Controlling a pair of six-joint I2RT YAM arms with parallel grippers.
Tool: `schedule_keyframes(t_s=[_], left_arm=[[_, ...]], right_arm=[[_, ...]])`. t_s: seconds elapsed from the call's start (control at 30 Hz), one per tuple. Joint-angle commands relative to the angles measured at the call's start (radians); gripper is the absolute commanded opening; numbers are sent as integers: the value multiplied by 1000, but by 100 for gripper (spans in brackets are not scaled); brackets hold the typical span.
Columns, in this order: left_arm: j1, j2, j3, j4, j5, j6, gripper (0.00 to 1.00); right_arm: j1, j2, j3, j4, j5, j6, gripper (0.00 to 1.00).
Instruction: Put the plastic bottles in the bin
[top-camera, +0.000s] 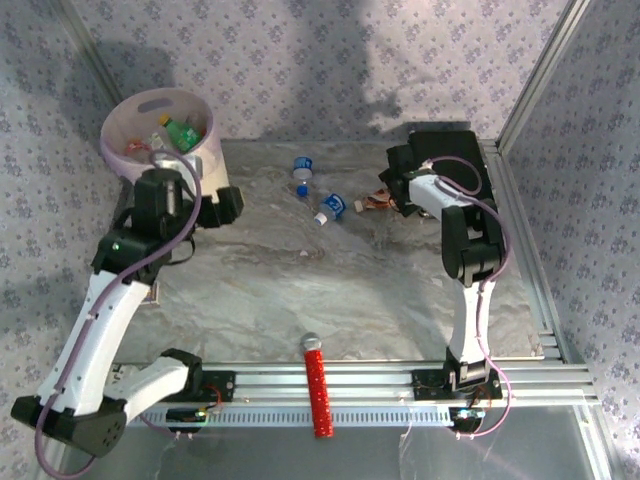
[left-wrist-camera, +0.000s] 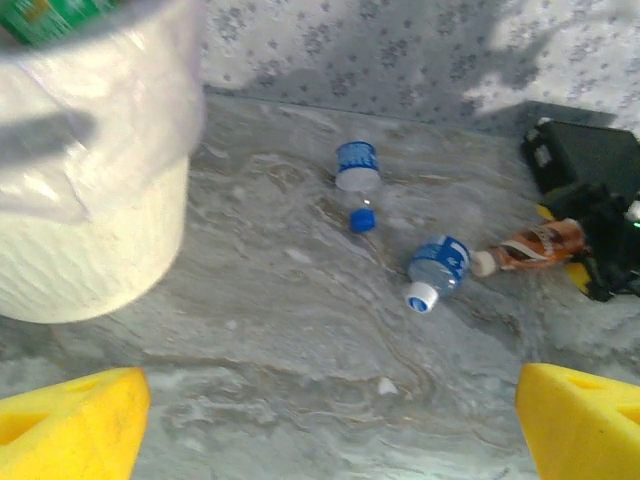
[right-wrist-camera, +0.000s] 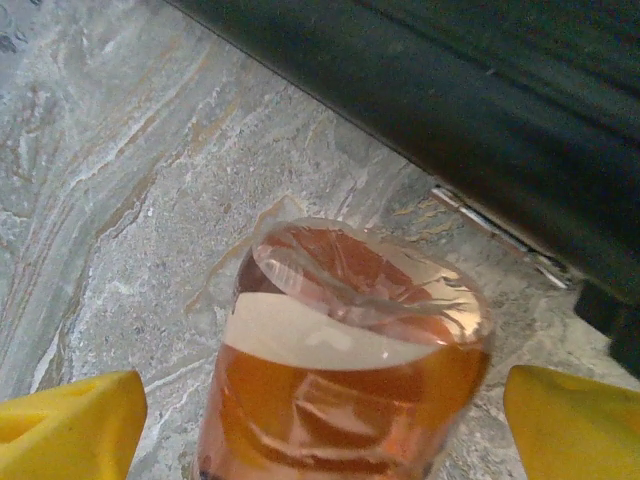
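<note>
The bin (top-camera: 160, 128) stands at the back left with several bottles in it, one of them green (top-camera: 183, 133). My left gripper (top-camera: 226, 206) hangs just right of the bin (left-wrist-camera: 90, 200), open and with nothing between its fingers (left-wrist-camera: 70, 425). Two blue-labelled clear bottles (left-wrist-camera: 357, 165) (left-wrist-camera: 438, 268) lie mid-table, seen from above as one (top-camera: 303, 172) behind the other (top-camera: 331, 208). A brownish-orange bottle (right-wrist-camera: 350, 360) lies between the wide-apart fingers (right-wrist-camera: 575, 420) of my right gripper (right-wrist-camera: 325, 430), with small gaps on both sides. The same bottle (top-camera: 373, 204) shows just left of the right gripper (top-camera: 393, 198).
A flat black case (top-camera: 450, 160) lies at the back right, right behind the right gripper. A red ribbed cylinder (top-camera: 318, 385) rests on the front rail between the arm bases. A blue cap (left-wrist-camera: 362, 220) sits on the farther bottle.
</note>
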Motion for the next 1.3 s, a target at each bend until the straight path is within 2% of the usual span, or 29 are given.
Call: schedule_keyframes(t_s=[0.0, 0.17, 0.5, 0.7, 0.9, 1.13, 1.27], left_arm=[[-56, -45, -103, 68, -43, -116, 94], [-137, -77, -246, 119, -37, -214, 93], [-163, -89, -285, 132, -35, -251, 93], [-177, -95, -285, 143, -22, -269, 93], [-194, -74, -293, 204, 52, -297, 94], [-196, -38, -306, 320, 186, -331, 96], [-211, 0, -307, 397, 269, -348, 96]], right_arm=[[-12, 46, 71, -50, 0, 10, 93], [-17, 64, 74, -60, -2, 4, 83], [-26, -24, -28, -24, -1, -19, 55], [-24, -142, -105, 18, -14, -67, 54], [-8, -281, -209, 80, -74, -151, 53], [19, -481, -332, 106, -217, -334, 54], [57, -596, -370, 47, -327, -443, 53]])
